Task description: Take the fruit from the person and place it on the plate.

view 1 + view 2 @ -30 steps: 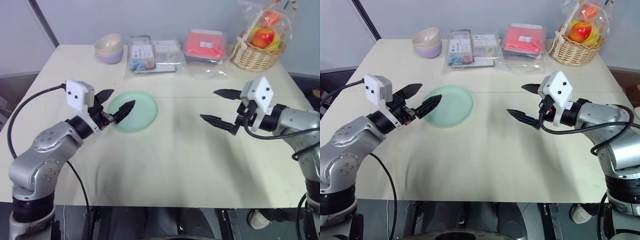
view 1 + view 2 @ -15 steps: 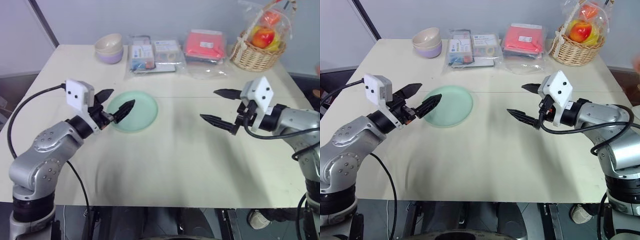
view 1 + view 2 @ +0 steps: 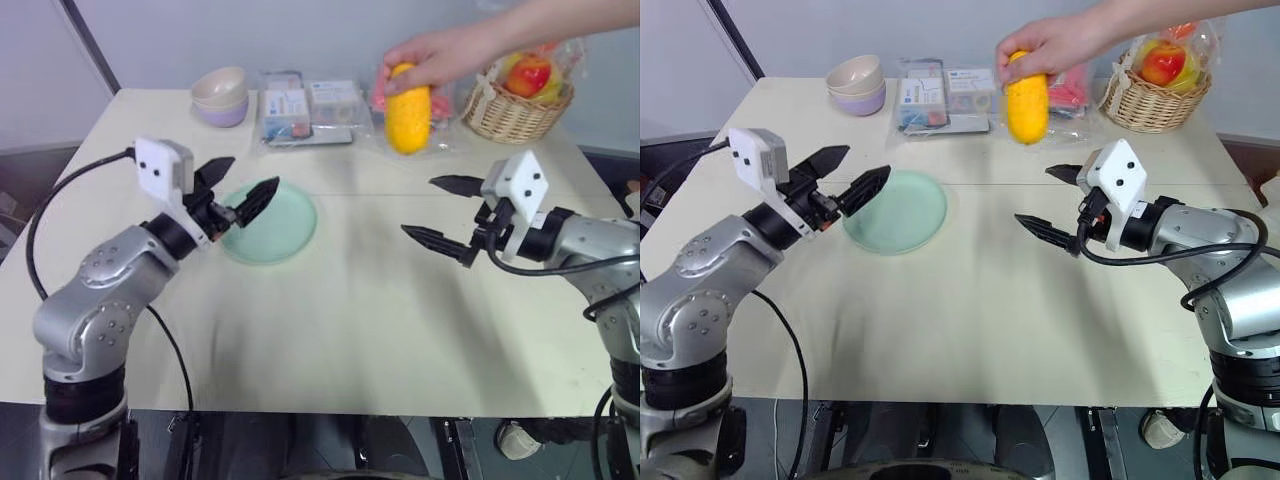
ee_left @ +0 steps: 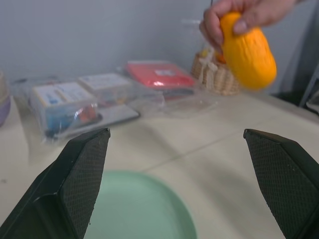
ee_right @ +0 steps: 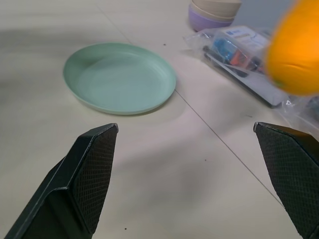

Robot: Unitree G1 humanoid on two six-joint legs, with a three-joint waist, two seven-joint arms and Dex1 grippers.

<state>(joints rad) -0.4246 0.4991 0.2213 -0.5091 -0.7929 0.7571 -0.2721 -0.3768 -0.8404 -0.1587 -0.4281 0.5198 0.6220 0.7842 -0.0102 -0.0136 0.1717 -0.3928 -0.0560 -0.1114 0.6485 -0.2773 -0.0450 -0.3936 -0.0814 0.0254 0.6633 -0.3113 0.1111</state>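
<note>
above table (image 3: 330,300), hand (image 3: 435,55) gripping fruit (image 3: 408,110)

Looked like a robotics lab or test room, staged rather than lived in. Plain grey-blue wall (image 3: 300,30) behind, no decoration. Cream surface (image 3: 350,300) laid out with props in a row: stacked bowls (image 3: 220,95), sealed plastic packets (image 3: 305,105), wrapped wicker basket (image 3: 515,105). Loose black cable (image 3: 40,220) trailing at the surface's edge.
</note>
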